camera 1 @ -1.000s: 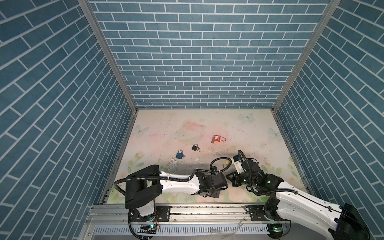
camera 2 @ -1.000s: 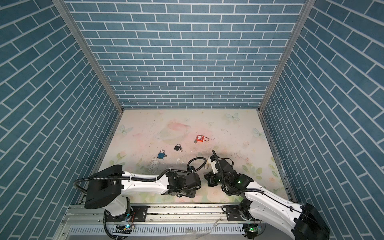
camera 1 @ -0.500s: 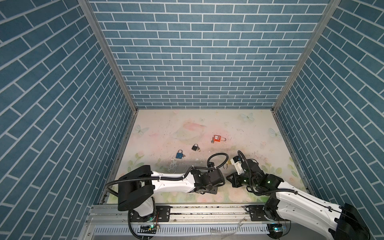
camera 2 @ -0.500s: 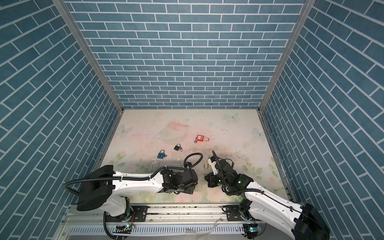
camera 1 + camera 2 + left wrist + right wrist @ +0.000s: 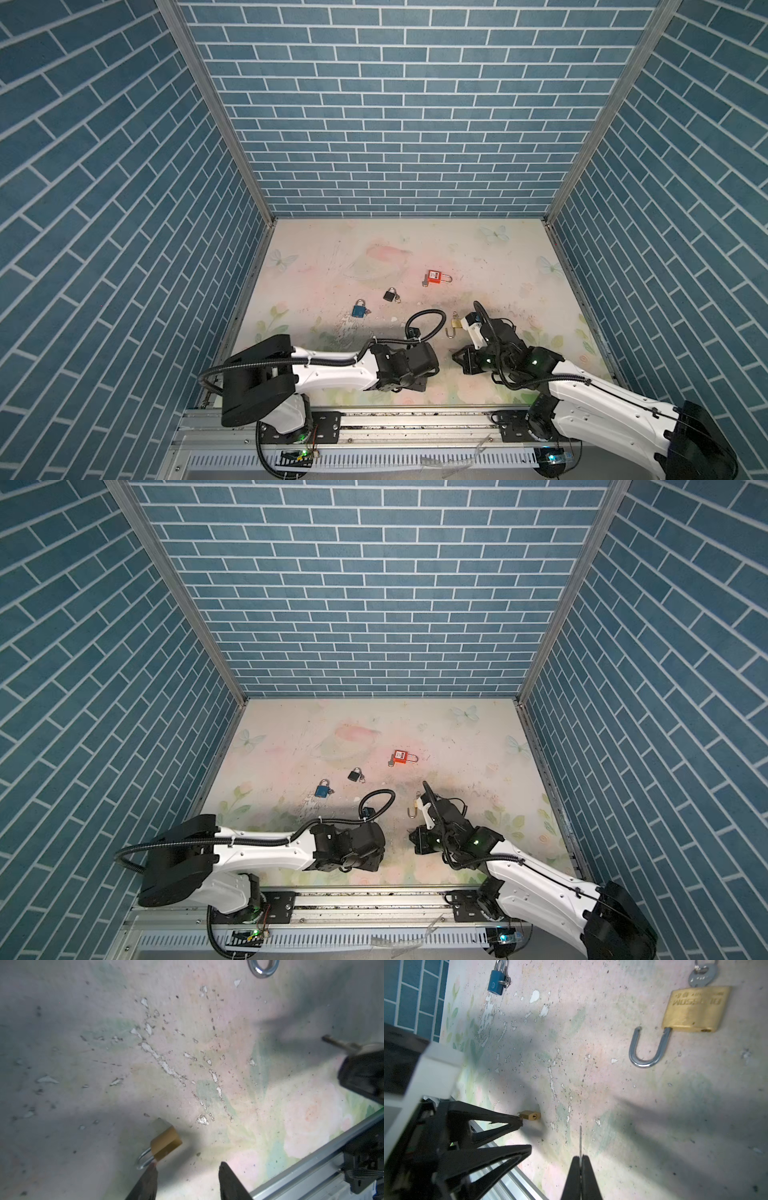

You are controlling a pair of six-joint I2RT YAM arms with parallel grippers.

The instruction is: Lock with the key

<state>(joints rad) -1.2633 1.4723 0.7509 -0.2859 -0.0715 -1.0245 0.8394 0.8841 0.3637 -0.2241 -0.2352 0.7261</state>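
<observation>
Down at the near edge of the table (image 5: 498,257), just beside the aluminium rail (image 5: 311,1167), the left gripper (image 5: 188,1164) is hovering low. Its jaws are standing partly apart and gripping nothing. The small brass padlock (image 5: 166,1144) is lying on the table right at the tip of one of its fingers (image 5: 148,1178). The shackle end is pointing toward that tip and seems to be touching it, while the keyhole end is facing away. The padlock is not sitting between the two fingers.

Close by, the right gripper (image 5: 580,1159) is pinching the key (image 5: 580,1138) with its jaws pressed fully together. The blade is sticking out ahead of the fingertips, above the table. It is pointing into the bare patch near the small brass padlock but is staying clear of it.

A little farther out, a large brass padlock (image 5: 695,1009) is lying flat with its shackle (image 5: 645,1053) swung open. A silver key on a ring (image 5: 702,974) is sitting at its base.

Farther back, toward the left wall, a blue padlock (image 5: 359,309) is resting with its shackle closed. A black padlock (image 5: 389,295) is lying just beyond it toward the middle. Farthest of all, a red padlock (image 5: 435,277) is lying on its side, well apart from both arms.
</observation>
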